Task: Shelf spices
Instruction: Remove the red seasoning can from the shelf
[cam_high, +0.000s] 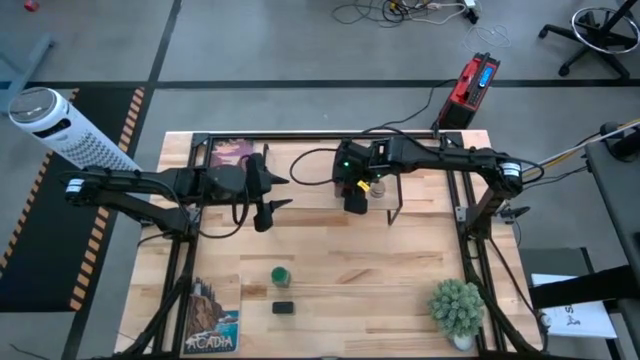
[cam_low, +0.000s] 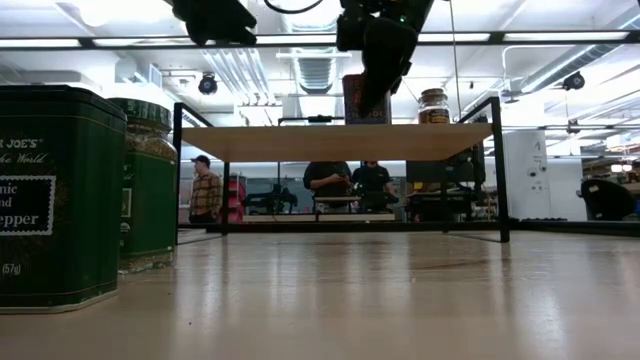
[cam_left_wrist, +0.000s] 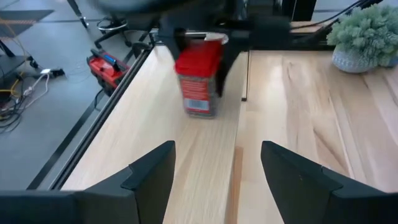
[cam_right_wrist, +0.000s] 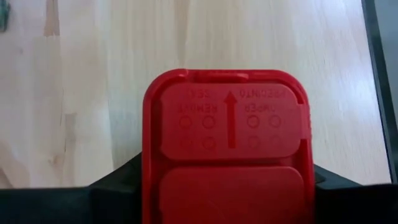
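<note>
Red tin (lid shut), gripper clamped

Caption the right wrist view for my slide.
Right hand shut on the red tin above the shelf.

Grey floor, office chair, ceiling strip lights.

Red boxy tin upright on shelf, round jar beside, green-lidded jar, olive tin on tabletop
</note>
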